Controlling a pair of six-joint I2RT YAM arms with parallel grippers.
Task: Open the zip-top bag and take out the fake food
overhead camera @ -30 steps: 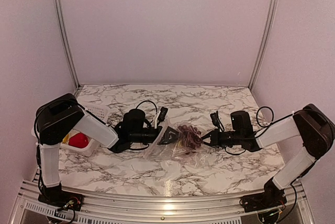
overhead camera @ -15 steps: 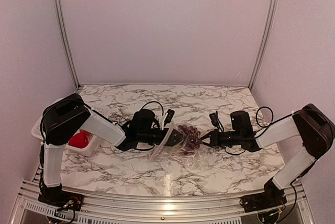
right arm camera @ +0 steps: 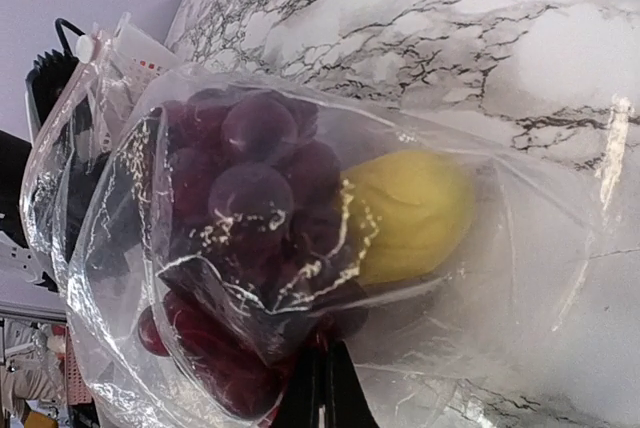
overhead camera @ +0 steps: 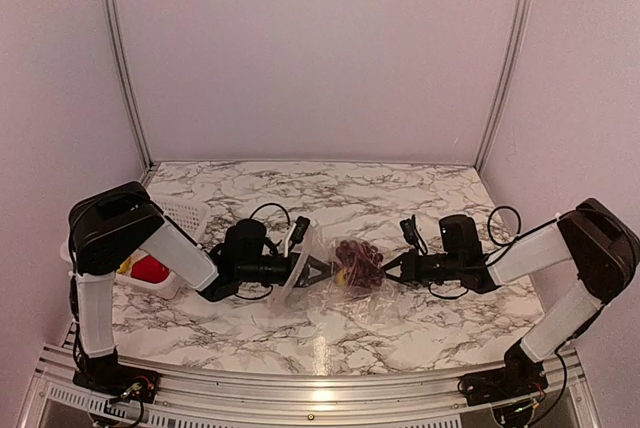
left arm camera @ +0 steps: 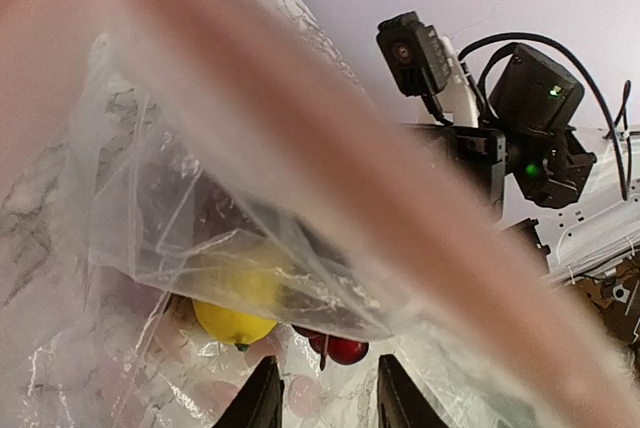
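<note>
Though clear, crinkly zip-top bag (overhead camera: 362, 300): right jaws tight on it, left jaws apart.

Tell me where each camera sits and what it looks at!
Top: above and behind, looking down at the table; left arm, right arm show.
Left wrist: faces the zip-top bag and right arm; left hand shows.
Right wrist: faces the grape bunch; right hand shows.
Both wrist views share the bagged yellow piece.

Clear, crinkled zip-top bag (overhead camera: 352, 298) lying mid-table (overhead camera: 400, 188) — dark purple grape bunch (right arm camera: 250, 198) and yellow piece (right arm camera: 405, 213) inside.
</note>
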